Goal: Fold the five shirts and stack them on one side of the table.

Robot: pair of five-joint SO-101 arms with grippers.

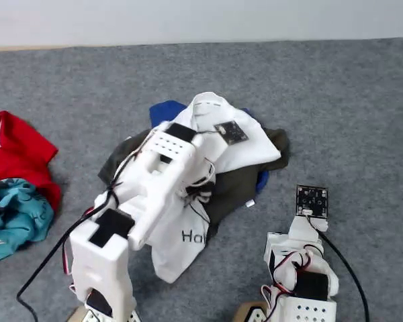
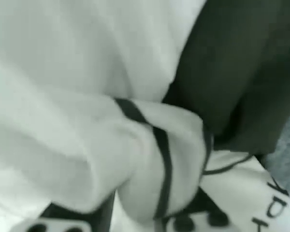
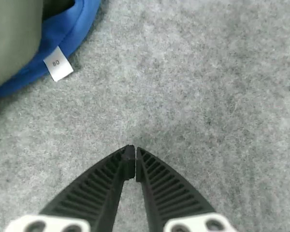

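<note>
Shirts total five: white [image 1: 248,155], dark [image 1: 235,189], blue [image 1: 162,112] piled; red [image 1: 20,151], teal [image 1: 13,215] apart.

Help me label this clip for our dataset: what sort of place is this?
Likely a robotics lab bench rather than a home: a grey carpet-covered table, the white left arm and right arm at its near edge, and shirts heaped on it.

A grey felt mat [image 1: 363,100] spreads below a pale wall [image 1: 201,20] at the back.

Shirt pile [image 1: 238,151] right of two shirts [image 1: 19,153]
</note>
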